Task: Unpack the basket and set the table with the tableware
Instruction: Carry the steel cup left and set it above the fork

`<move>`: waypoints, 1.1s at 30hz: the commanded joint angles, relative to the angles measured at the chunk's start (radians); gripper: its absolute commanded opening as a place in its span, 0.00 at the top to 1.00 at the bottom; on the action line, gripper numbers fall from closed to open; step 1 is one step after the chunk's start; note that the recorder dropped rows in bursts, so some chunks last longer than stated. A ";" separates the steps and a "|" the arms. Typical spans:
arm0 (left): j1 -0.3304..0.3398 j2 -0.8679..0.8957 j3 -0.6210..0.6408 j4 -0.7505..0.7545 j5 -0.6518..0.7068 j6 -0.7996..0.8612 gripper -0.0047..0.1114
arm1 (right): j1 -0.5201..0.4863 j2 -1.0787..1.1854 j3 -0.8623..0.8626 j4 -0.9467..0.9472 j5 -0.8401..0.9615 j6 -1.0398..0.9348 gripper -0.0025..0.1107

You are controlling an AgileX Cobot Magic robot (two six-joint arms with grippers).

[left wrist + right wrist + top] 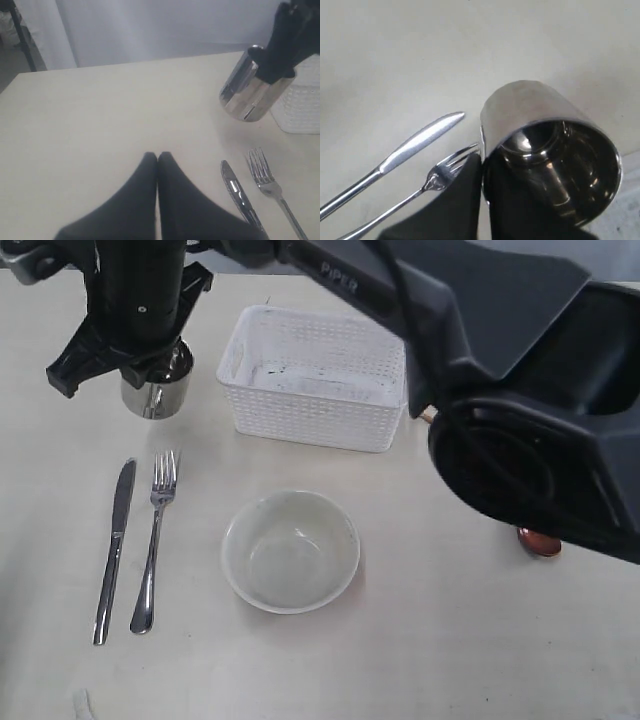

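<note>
Right gripper (482, 166): reaches across toward the tabletop's (100, 125) far left corner, clamped on the wall of the steel cup (155, 390), one finger inside the rim and one outside.
Steel cup: tilted, just off the basket's left end; its base is clear of the tabletop.
Left gripper (157, 159): fingertips pressed together, holding nothing, over bare tabletop.
Basket (315, 390): white lattice, near the far edge.
Knife (113, 550) and fork (153, 540): parallel, apart, toward the left edge; fork nearer the bowl.
Bowl (290, 552): off-white, upright, on the near side of the basket.
Spoon (540, 542): red-brown tip showing under the right arm (480, 350).
Writing: "PIPER" on the right arm.
</note>
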 commanded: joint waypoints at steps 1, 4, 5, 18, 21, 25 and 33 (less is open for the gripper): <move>-0.005 -0.002 0.002 0.002 -0.001 -0.002 0.96 | 0.002 0.046 -0.039 -0.028 0.007 0.012 0.98; -0.005 -0.002 0.002 0.002 -0.001 -0.002 0.96 | 0.002 0.064 -0.039 -0.029 -0.007 0.012 0.98; -0.005 -0.002 0.002 0.002 -0.001 -0.002 0.96 | 0.000 0.066 -0.039 -0.033 -0.010 0.012 0.98; -0.005 -0.002 0.002 0.002 -0.001 -0.002 0.96 | -0.002 0.130 -0.039 -0.057 -0.079 0.010 0.98; -0.005 -0.002 0.002 0.002 -0.001 -0.002 0.96 | -0.005 0.132 -0.040 -0.067 -0.082 0.010 0.98; -0.005 -0.002 0.002 0.002 -0.001 -0.002 0.96 | -0.010 0.132 -0.040 -0.073 -0.089 0.010 0.98; -0.005 -0.002 0.002 0.002 -0.001 -0.002 0.96 | -0.010 0.132 -0.040 -0.069 -0.122 -0.005 0.92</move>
